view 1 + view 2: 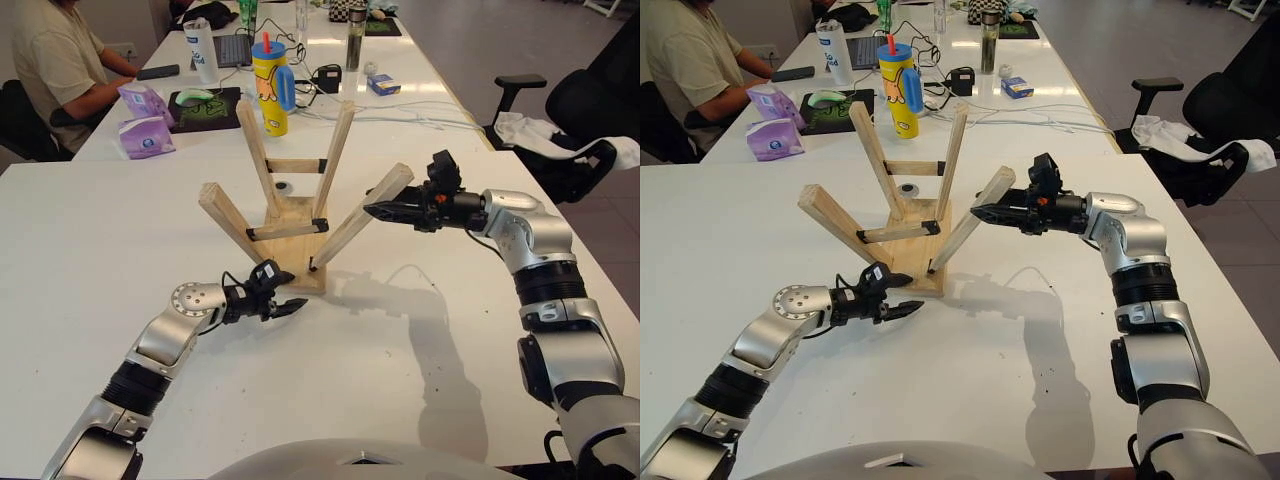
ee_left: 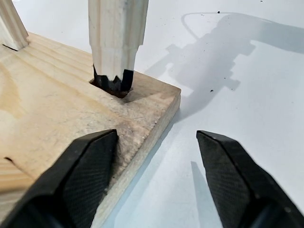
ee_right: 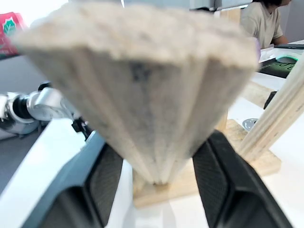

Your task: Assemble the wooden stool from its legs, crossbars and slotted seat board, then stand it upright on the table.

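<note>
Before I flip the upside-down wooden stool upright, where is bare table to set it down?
Bare white table spreads on the robot's left of the upside-down wooden stool, and nearer, from the left gripper across to below the right gripper. Crowded: the far table, with a tall yellow cup, purple packs and cables.

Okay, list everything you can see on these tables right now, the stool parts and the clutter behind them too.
Seat board: one, pale wood, flat on the near white table.
Legs: four, pale wood, set in the board, splayed upward.
Crossbars: two visible, pale wood, between legs.
Cup: one, yellow with a blue handle, on the far table behind the stool.
Tissue packs: two, purple, far table, left.
Small box: one, blue, far table.
Office chair: one, black, right of the tables.
Left hand: black, open, at the board's near corner.
Right hand: black, at the right near leg.
</note>
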